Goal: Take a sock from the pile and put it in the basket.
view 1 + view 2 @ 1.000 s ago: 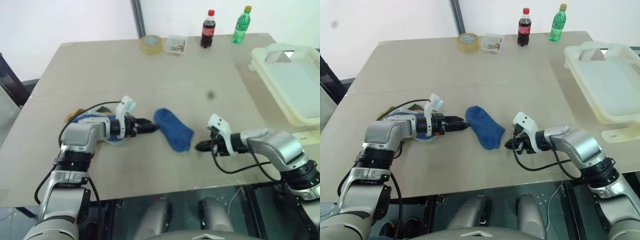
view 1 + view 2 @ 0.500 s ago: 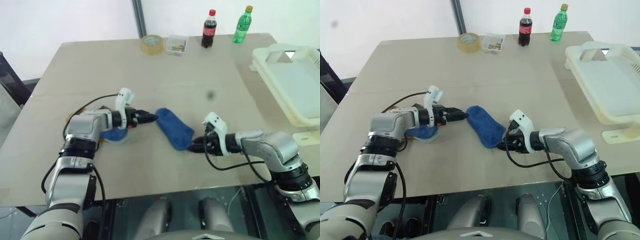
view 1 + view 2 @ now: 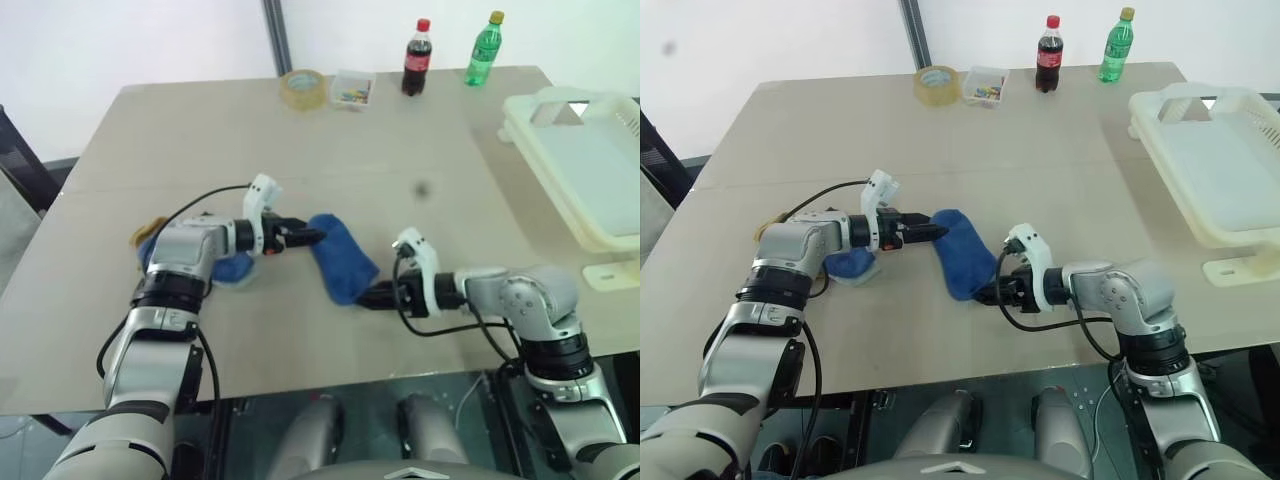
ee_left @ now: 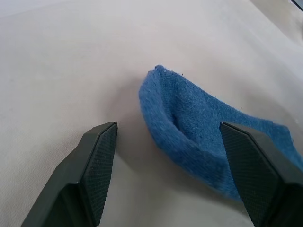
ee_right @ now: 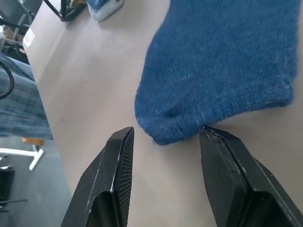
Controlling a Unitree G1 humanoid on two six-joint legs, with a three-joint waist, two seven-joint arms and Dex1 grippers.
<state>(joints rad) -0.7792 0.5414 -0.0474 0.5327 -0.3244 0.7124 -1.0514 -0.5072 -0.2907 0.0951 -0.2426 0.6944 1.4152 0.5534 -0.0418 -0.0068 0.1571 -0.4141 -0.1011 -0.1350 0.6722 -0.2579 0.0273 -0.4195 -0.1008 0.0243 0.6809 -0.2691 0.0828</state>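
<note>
right tool point(image 5: 163, 142) now open, at sock point(image 5: 227, 61)

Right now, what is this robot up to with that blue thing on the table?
It is working on a blue sock lying flat on the table. The left pincer is open at one end of the sock, and the right pincer is open at the other end, its fingers astride the tip. Neither holds it. The pile sits under the left arm; the basket waits at the table's right edge.
</note>
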